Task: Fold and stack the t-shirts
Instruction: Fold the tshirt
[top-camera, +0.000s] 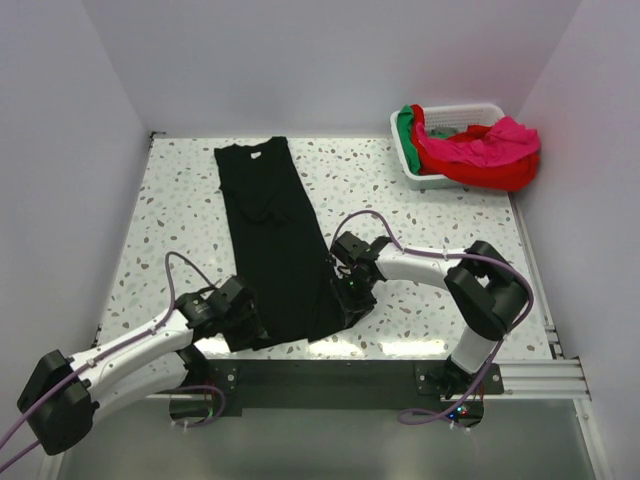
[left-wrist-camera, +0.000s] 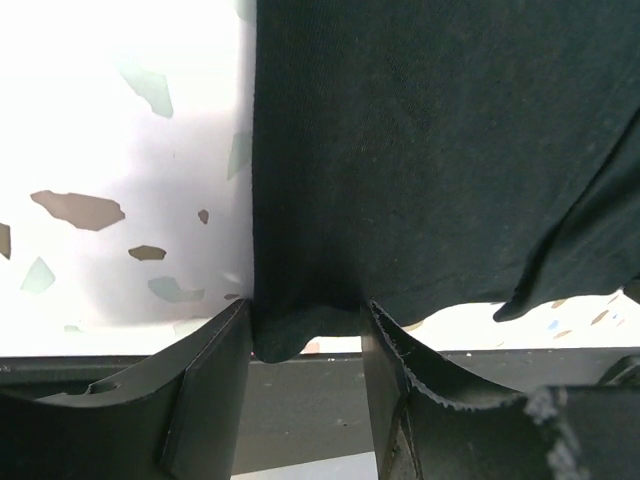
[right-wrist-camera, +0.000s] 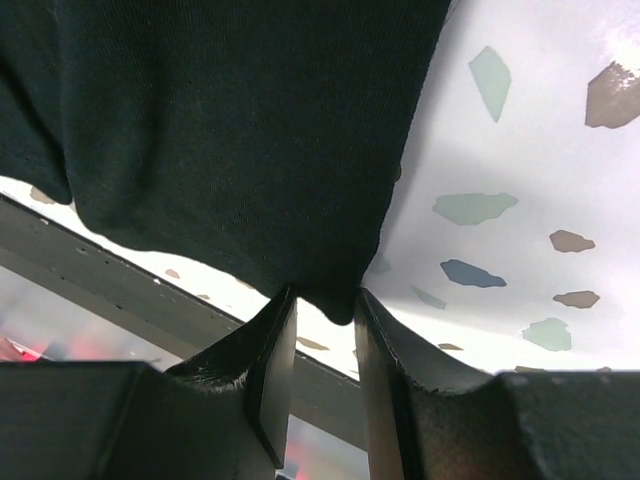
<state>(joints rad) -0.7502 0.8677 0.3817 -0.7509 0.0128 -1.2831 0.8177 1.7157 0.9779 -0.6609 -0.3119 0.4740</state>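
The black t-shirt (top-camera: 270, 235) lies as a long narrow strip on the speckled table, with its collar and white label at the far end. My left gripper (top-camera: 243, 322) is at the near left hem corner. In the left wrist view the cloth (left-wrist-camera: 420, 150) fills the gap between my fingers (left-wrist-camera: 215, 390), and that gripper (left-wrist-camera: 305, 335) is still closing on the corner. My right gripper (top-camera: 352, 297) is at the near right hem corner. In the right wrist view it (right-wrist-camera: 325, 310) is closing on a bunched tip of the shirt (right-wrist-camera: 230, 120). Red, pink and green shirts (top-camera: 480, 150) fill the basket.
The white slatted basket (top-camera: 415, 165) stands at the far right corner, against the wall. The table's near edge and its dark rail (top-camera: 330, 375) run close to both grippers. Walls enclose the table at the left, back and right.
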